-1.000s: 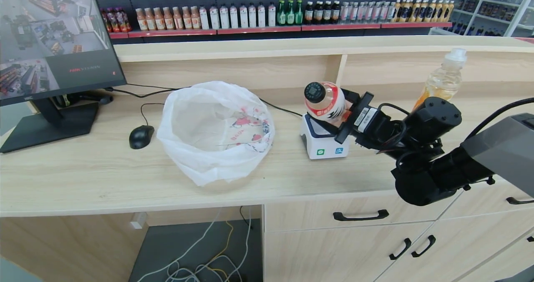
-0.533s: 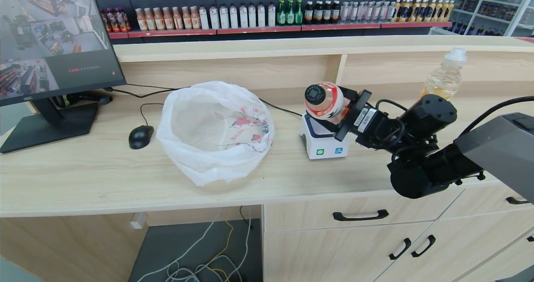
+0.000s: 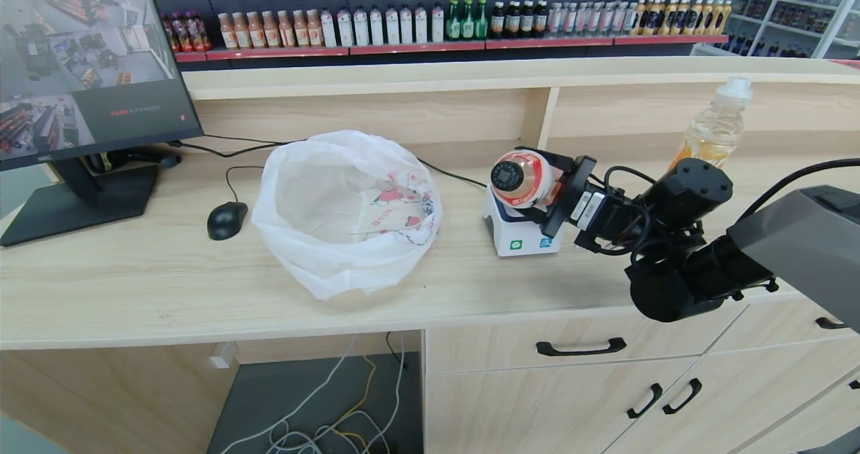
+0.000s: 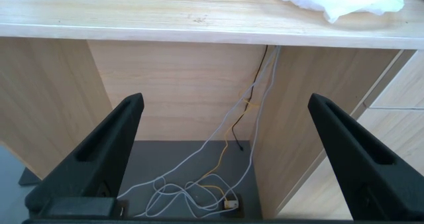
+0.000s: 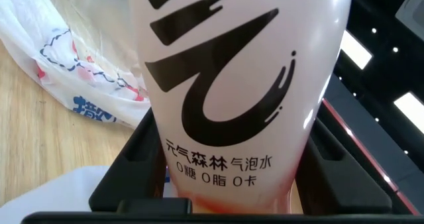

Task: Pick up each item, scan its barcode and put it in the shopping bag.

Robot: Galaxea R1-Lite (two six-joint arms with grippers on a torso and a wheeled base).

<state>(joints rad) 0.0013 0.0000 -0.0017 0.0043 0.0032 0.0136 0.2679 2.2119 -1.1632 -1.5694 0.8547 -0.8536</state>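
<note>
My right gripper is shut on a pink-and-white drink bottle with a dark cap, held on its side directly above the white barcode scanner, cap pointing toward me. In the right wrist view the bottle stands between the black fingers, with the bag behind it. The white shopping bag sits open on the counter left of the scanner. A second bottle of yellow drink stands at the back right. My left gripper is held open in front of the counter edge, holding nothing.
A black mouse and a monitor on its stand are at the counter's left. Cables run behind the bag. A raised wooden shelf borders the back. Loose wires hang under the counter.
The right gripper has lowered the bottle a little toward the scanner and tipped it so the cap faces me more. The left arm's motion cannot be judged.
</note>
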